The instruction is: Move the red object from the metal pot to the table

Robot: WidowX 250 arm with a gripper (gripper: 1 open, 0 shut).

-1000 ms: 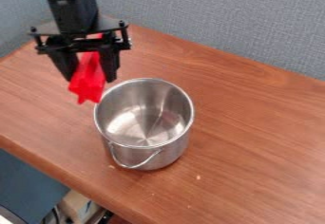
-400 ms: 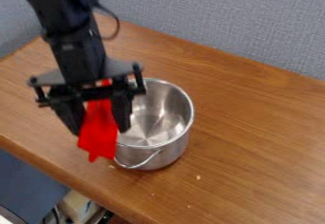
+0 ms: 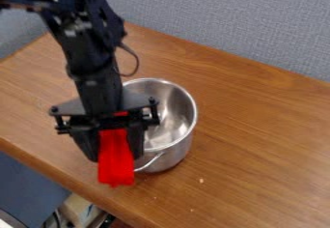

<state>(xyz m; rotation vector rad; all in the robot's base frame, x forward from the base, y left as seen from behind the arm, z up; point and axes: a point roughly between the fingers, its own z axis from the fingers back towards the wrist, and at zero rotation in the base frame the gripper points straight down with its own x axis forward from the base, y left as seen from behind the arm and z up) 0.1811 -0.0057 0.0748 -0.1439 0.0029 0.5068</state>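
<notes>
The red object (image 3: pixel 116 160) is an elongated red block hanging upright from my gripper (image 3: pixel 110 138), whose black fingers are shut on its upper end. It hangs near the front edge of the table (image 3: pixel 245 164), just in front and left of the metal pot (image 3: pixel 175 126). Whether its lower end touches the wood I cannot tell. The shiny steel pot stands upright mid-table, its left side partly hidden by my arm and gripper, and nothing shows in the part of its inside that I can see.
A blue-grey wall (image 3: pixel 245 19) runs behind the table. The brown tabletop extends to the right and back of the pot. The table's front edge (image 3: pixel 77 188) lies close below the hanging block, with dark floor beyond it.
My gripper, holding the red block, has moved from behind and left of the pot to its front left side, toward the table's front edge, and has come lower.
</notes>
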